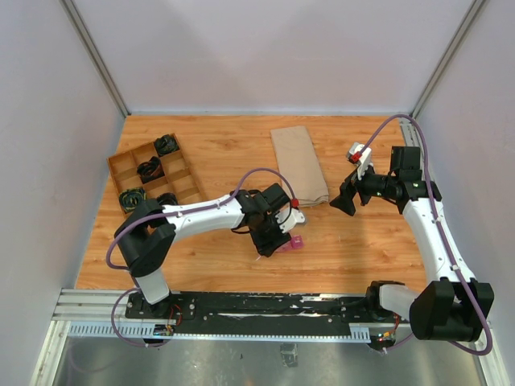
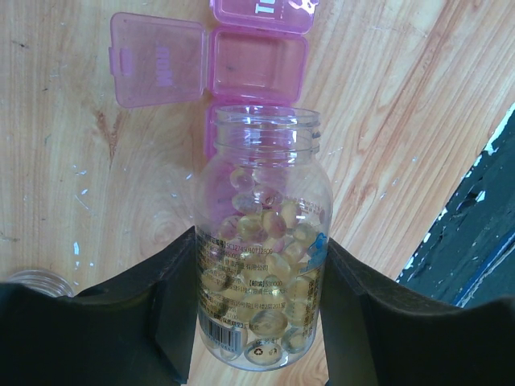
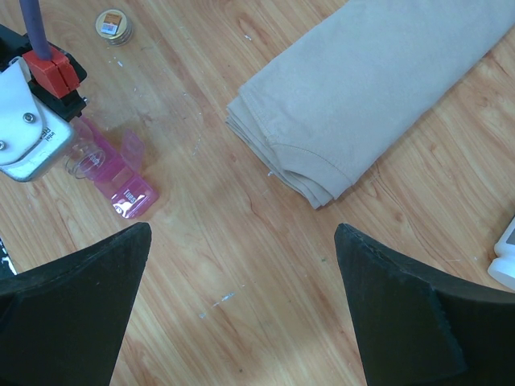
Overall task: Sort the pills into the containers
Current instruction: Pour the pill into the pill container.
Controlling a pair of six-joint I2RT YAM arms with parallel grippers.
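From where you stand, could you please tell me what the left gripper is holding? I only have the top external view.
Observer: The left gripper is shut on a clear bottle of yellowish capsules; the bottle's cap is off.
Operator: Thank you. Where does its mouth point?
Observer: Toward the containers, the pink strip lying on the table just beyond it.
Operator: Is any compartment ready to fill?
Observer: Yes, one lid is flipped open, and I see no capsule in that compartment.
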